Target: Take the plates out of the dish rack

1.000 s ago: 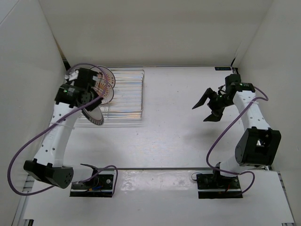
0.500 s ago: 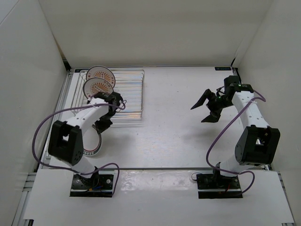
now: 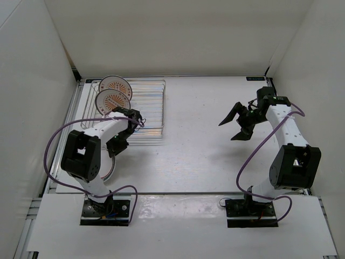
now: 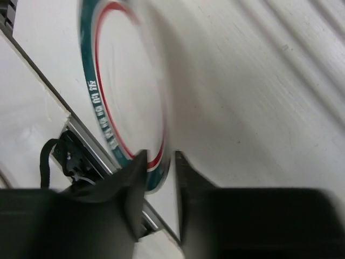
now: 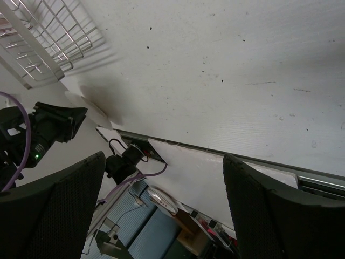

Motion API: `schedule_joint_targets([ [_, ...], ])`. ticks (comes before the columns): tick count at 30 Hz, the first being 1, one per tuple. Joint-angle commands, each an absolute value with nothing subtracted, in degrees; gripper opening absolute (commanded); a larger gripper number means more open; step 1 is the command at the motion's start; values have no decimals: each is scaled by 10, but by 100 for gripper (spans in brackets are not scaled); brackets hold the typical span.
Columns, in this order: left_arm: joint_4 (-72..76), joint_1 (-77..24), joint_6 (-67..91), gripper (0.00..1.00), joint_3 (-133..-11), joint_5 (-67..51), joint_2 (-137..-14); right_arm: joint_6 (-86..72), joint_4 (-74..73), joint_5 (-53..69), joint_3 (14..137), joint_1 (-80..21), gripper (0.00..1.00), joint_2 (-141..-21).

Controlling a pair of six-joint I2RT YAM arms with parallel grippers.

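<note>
Since half a second ago the left arm has folded further back toward its base. The right arm has not shifted. I note the left gripper [image 4: 159, 157] opening around the near rim of the green-rimmed plate [image 4: 126, 81], one finger on each face. The wrist picture is blurred. That plate is out of the dish rack [image 3: 145, 108] and sits low over the table [image 3: 205, 151], toward the near left corner, just in front of the rack. I cannot tell whether it touches the surface. The two sunburst plates [image 3: 114, 91] stand upright in the rack's left end, near the far left corner, one just behind the other. The right gripper [image 3: 236, 122] hangs over the right side of the table, jaws spread wide and holding nothing.
</note>
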State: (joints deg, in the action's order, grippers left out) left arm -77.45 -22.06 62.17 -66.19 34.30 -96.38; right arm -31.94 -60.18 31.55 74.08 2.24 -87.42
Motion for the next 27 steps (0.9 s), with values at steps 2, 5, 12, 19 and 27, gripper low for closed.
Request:
schedule_joint_targets([
  [2, -1045, -215, 629, 46, -692, 370, -957, -313, -605, 317, 758, 22, 90, -864],
  [5, -1046, -209, 627, 58, -713, 365, -953, -315, -604, 318, 755, 22, 90, -866],
  [12, -1043, -191, 614, 65, -746, 313, -931, -316, -603, 322, 752, 23, 90, -867],
  [19, -1045, -166, 586, 58, -817, 284, -897, -314, -602, 322, 750, 22, 90, -864],
  [27, -791, -28, 490, 62, -957, 54, -823, -314, -603, 323, 747, 21, 90, -863],
])
